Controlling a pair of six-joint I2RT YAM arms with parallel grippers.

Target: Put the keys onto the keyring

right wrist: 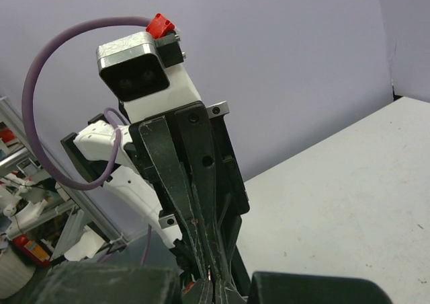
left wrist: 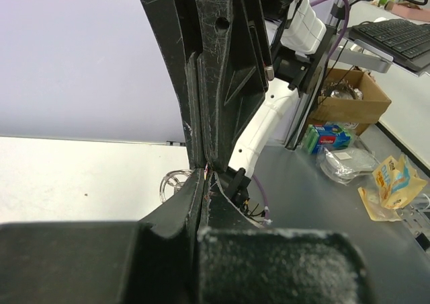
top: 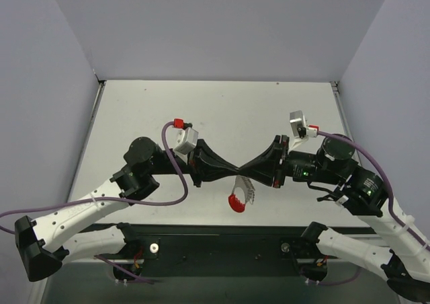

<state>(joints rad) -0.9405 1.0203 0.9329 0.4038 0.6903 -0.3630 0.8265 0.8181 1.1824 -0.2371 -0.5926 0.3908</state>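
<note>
Left hand point(top: 235, 168) and right hand point(top: 246, 168) both closed, tip to tip. Just under the tips the keyring point(top: 236, 200) dangles; I cannot tell which hand pinches it, and the key is too small to find. My worry: a thin pinch slips and it drops to the surface point(top: 168, 102) below.

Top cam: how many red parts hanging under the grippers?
1: the keyring, its red band dangling below where left gripper and right gripper meet. The key may be hidden between them.
</note>
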